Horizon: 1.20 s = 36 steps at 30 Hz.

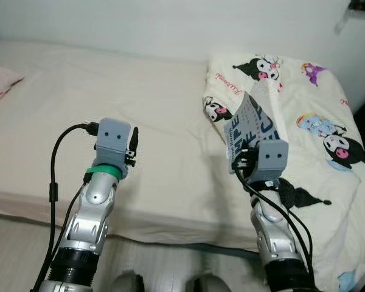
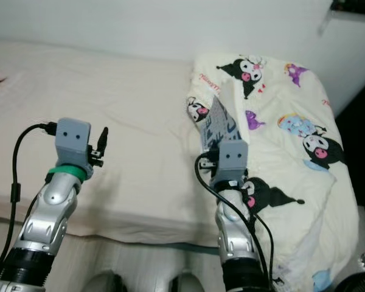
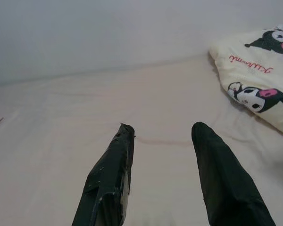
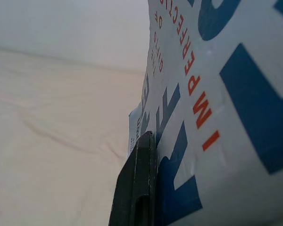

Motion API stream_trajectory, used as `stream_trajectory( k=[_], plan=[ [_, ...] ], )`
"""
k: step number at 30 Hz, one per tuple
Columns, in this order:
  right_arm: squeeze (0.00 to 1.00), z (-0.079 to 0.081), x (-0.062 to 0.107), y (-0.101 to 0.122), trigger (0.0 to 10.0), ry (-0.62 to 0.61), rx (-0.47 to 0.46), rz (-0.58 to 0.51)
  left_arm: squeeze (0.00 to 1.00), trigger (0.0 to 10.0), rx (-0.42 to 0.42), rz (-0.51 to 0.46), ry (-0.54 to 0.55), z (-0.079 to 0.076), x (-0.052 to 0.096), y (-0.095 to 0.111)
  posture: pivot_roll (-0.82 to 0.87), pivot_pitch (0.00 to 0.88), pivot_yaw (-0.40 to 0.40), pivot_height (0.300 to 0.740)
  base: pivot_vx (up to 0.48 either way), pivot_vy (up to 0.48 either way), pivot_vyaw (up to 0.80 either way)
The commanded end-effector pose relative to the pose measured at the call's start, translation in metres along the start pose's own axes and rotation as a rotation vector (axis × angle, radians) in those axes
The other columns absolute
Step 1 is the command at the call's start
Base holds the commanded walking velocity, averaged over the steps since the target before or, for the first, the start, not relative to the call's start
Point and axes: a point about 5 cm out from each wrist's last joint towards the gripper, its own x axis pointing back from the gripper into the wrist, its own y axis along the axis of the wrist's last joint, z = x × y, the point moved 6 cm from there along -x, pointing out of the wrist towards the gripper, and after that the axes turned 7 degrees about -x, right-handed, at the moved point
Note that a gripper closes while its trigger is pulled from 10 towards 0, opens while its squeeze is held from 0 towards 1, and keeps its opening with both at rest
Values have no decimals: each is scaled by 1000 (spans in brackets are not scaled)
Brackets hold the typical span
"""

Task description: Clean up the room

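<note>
Right gripper [image 1: 248,137] is clamped on a book [image 1: 253,125], white cover w/ blue and orange lettering, holding it tilted up above the bed [image 1: 109,109]. In the right wrist view one black finger [image 4: 137,183] presses flat against the cover [image 4: 212,94]. From where we stand the book sits at approx 1 o'clock, over the left edge of the cartoon-print blanket [image 1: 316,121], which lies bunched at 1–2 o'clock on the far right of the mattress.

Left gripper [image 1: 132,143] hangs at approx 11 o'clock over bare sheet, fingers [image 3: 113,183] spread, nothing between them. A bit of pink pillow [image 1: 0,82] shows at 10 o'clock by the bed's left edge.

Progress, as we judge it: one item is picked up & in hand, so the grab step looks done, but it isn't put away yet; we can't see any shelf or table to take it to. Blanket isn't folded or spread, so that's prob. left too. Rest of the room is out of frame, so we can't say how much more remains.
</note>
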Motion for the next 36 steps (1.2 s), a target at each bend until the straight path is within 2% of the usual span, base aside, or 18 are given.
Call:
stream_trajectory(
  k=[1, 12, 26, 36],
  plan=[
    [0, -2, -1, 5, 10000, -7, -2, -27, 0, 10000, 21, 38, -25, -5, 1, -9, -8, 20, 22, 740, 0, 0, 0],
    [0, -6, -3, 5, 10000, -44, -4, -30, 0, 10000, 27, 37, -83, -15, -3, -6, -12, 9, 28, 740, 0, 0, 0],
    [0, -2, -3, 4, 10000, -39, -16, -33, 0, 10000, 26, 21, -100, -16, -4, -4, -11, 8, 35, 740, 0, 0, 0],
    [0, -2, -2, 2, 10000, -43, -23, -30, 0, 10000, 26, 19, -109, -18, -4, -3, -11, 14, 41, 740, 0, 288, 0]
  ],
)
